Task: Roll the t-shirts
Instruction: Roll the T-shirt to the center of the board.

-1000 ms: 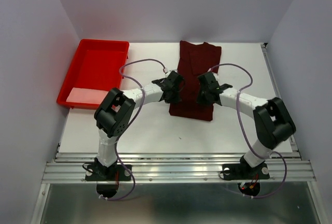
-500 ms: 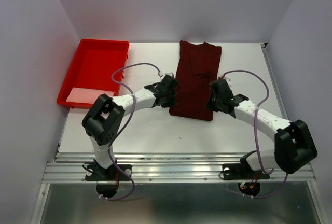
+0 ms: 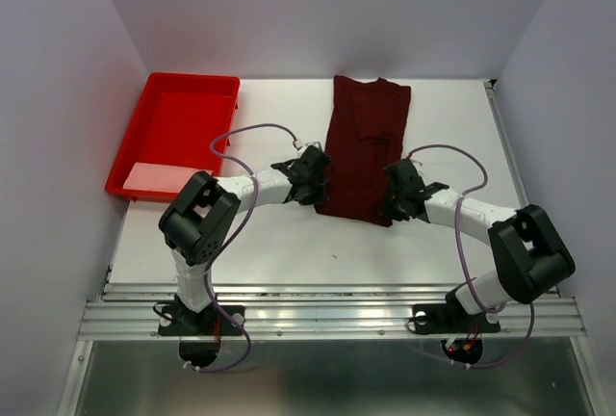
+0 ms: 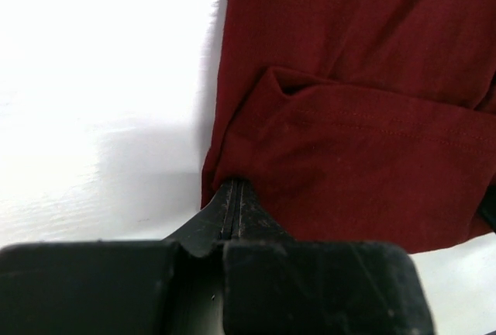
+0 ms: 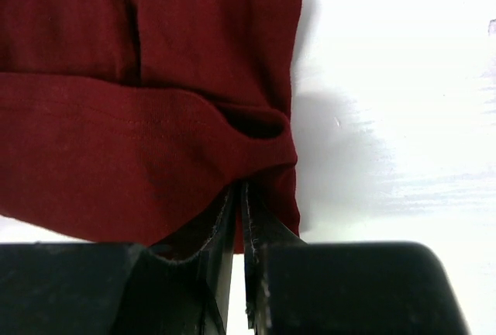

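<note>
The white table is the widest thing before my two bases. On it the dark maroon t-shirt lies folded into a long strip that runs from the table's middle out toward 12 o'clock. The red tray sits at about 10 o'clock, well apart from the cloth, with a pale pink patch on its near floor.

Both my arms reach inward to the strip's near end. My left gripper is at its 7 o'clock corner and my right gripper at its 5 o'clock corner.

In my left wrist view the fingers are pressed together with the corner of the hem pinched at their tips, and the cloth above them is doubled back over itself in a soft fold. My right wrist view shows the same in mirror: the fingers clamp the hem corner with only a sliver of gap between them, and a small pocket of cloth bulges just above the tips.
</note>
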{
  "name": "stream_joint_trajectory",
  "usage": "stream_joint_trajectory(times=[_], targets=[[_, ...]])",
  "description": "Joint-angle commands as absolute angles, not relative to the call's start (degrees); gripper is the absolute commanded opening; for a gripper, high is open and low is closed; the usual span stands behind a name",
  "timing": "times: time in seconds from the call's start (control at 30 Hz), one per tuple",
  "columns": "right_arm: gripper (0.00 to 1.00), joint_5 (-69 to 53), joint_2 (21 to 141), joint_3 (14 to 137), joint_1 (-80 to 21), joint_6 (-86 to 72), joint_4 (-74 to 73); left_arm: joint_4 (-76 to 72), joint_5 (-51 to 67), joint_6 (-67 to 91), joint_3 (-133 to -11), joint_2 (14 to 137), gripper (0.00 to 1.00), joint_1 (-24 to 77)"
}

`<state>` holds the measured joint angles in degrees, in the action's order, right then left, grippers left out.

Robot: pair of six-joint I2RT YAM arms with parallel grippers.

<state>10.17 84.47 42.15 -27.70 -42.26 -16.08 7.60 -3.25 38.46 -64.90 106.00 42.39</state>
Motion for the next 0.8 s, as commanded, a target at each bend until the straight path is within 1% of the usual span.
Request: stream_joint_trajectory(times=[0.0,0.2,0.3,0.4,0.43,0.6,0.77], targets=[[0.13,10.3,81.0,42.9,-27.5,-41.8,-19.4,12.0,-7.2,37.8,-64.8,100.6,0.0,42.7],[0.13,11.2,74.0,47.4,-27.5,-39.6,-24.0,16.3,-9.6,37.6,-67.1,95.3,0.0,42.7],[0.15,9.9,73.8,48.9,-27.5,-38.2,-24.3,17.1,-9.8,38.1,-67.2,93.3,0.0,42.7],[0.19,9.9,75.8,50.3,-27.5,-37.0,-25.0,19.2,-12.1,41.0,-66.7,91.7,0.01,42.5],[0.2,10.1,76.5,51.0,-27.5,-36.2,-25.2,19.6,-12.7,41.7,-65.8,90.4,0.06,42.5],[0.2,10.9,82.2,51.8,-27.5,-35.0,-23.8,20.0,-13.1,42.5,-61.6,85.4,0.16,41.3],[0.18,9.9,87.8,49.4,-28.0,-35.6,-20.2,20.7,-12.4,42.9,-58.9,81.7,0.17,40.7]])
